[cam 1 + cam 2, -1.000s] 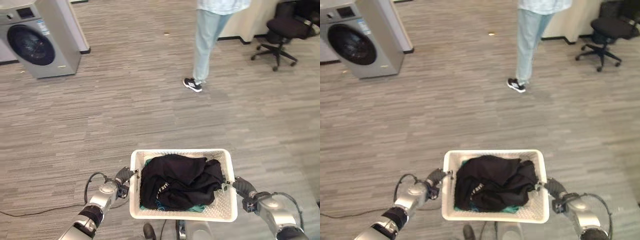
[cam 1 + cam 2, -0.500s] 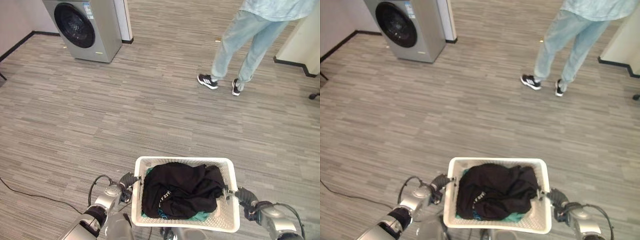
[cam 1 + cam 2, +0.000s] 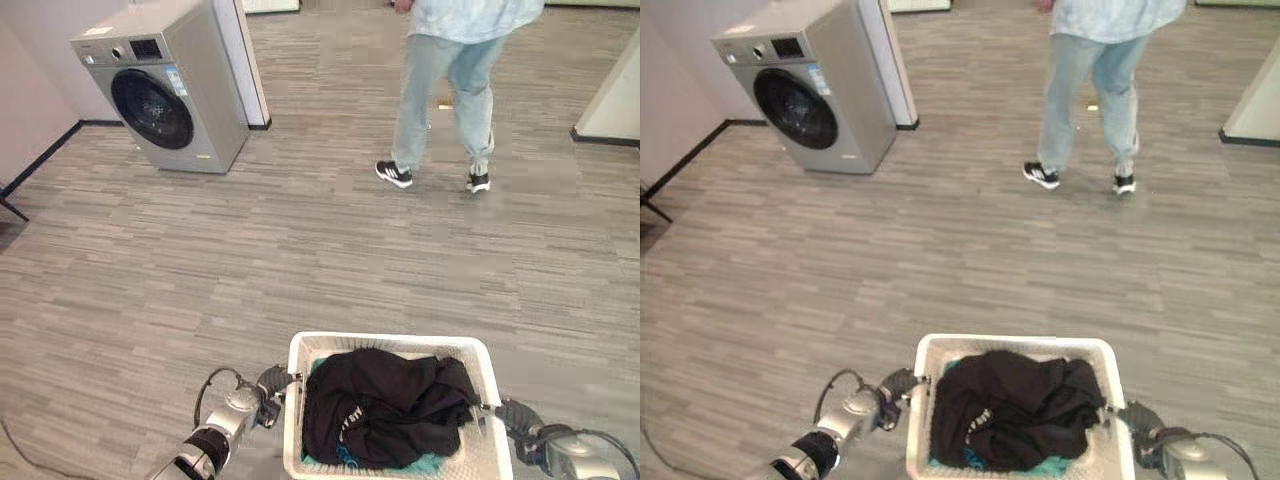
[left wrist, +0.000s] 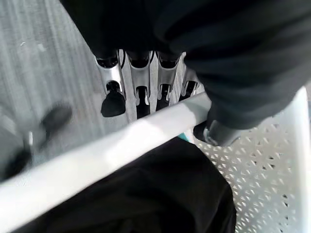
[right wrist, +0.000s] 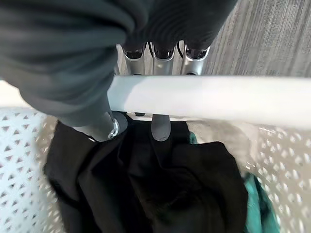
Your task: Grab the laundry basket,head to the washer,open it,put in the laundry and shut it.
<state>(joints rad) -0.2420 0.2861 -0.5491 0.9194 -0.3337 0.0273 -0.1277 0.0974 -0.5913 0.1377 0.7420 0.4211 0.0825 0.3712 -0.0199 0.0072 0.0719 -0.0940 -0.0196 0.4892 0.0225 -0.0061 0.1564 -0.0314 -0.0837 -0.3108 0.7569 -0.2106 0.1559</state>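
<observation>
white perforated laundry basket [image 3: 300, 400], dark laundry [image 3: 385, 405]

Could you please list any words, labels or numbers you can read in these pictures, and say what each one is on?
No text can be read.
Blue sticker on the silver front-loading washing machine: too small.
Washing machine's control panel display: too small.
White print on the black garment in the white perforated plastic laundry basket: blurred.

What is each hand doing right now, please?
Left hand: shut on the laundry basket rim.
Right hand: shut on the basket's opposite rim.
</observation>
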